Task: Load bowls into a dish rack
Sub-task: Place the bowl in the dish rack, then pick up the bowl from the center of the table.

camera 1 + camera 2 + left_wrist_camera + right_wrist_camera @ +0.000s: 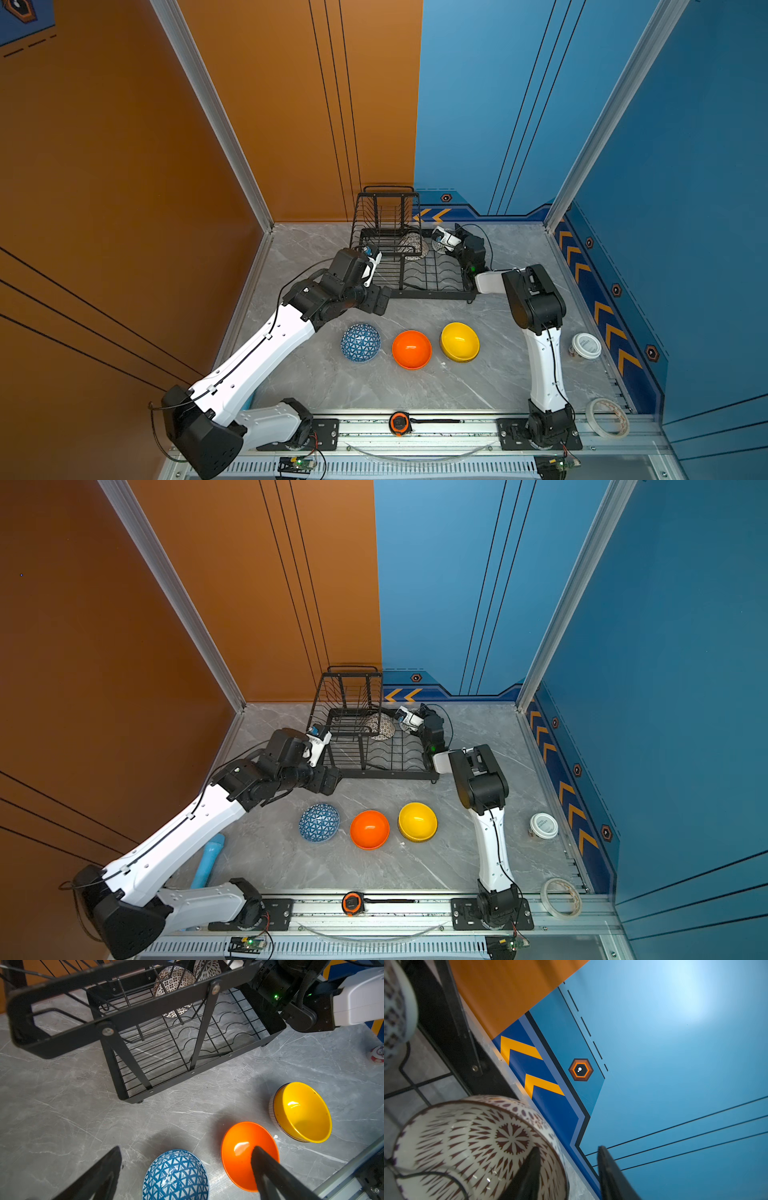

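The black wire dish rack (432,296) (390,776) stands at the back of the table. Two white, dark-patterned bowls (174,980) (207,968) stand on edge in it. My right gripper (569,1148) (438,244) is open at the rack's far end: one finger is inside the nearer patterned bowl (467,1147), the other outside its rim. My left gripper (187,1148) (376,300) hangs wide open and empty beside the rack's left front corner, above the table. The blue triangle bowl (360,342), orange bowl (412,350) and yellow bowl (459,341) sit in a row on the table. The yellow one is nested in a pale striped bowl (272,1105).
A white-lidded jar (586,345) and a tape roll (607,417) lie at the right edge. A tape measure (400,424) sits on the front rail, and a pale blue tube (208,862) lies under my left arm. Walls enclose the back and both sides.
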